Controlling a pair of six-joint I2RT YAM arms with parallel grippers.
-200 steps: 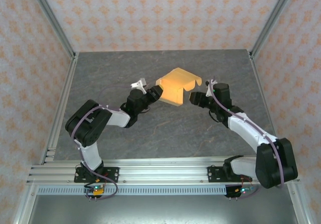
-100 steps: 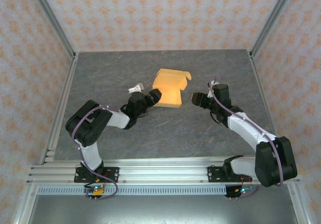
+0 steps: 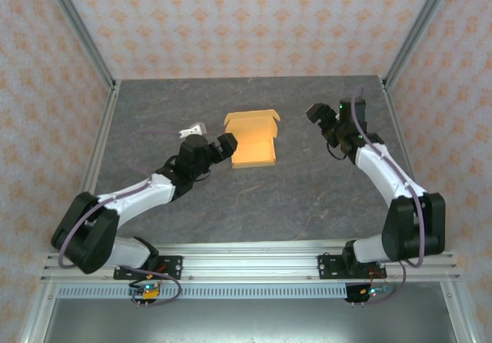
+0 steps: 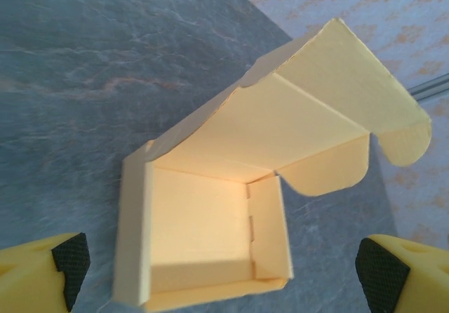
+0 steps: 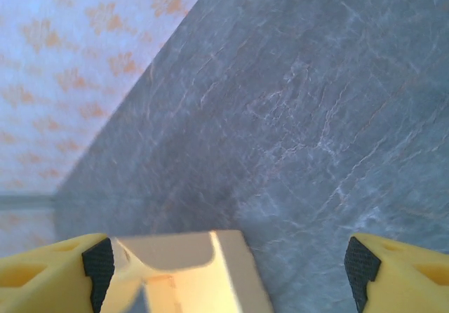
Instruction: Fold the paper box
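Top external showed the paper box (image 3: pixel 252 139) mid-frame on the counter (image 3: pixel 307 197), lid raised; left claw (image 3: pixel 224 144) and right claw (image 3: pixel 316 114) were both spread, gripping nothing.

I have the left arm stretched low and forward, angled to the right, and the left gripper (image 3: pixel 224 144) stands with its jaws spread wide. The right arm reaches farther out with its elbow bent. The right gripper (image 3: pixel 316 114) points leftward, jaws likewise wide apart.
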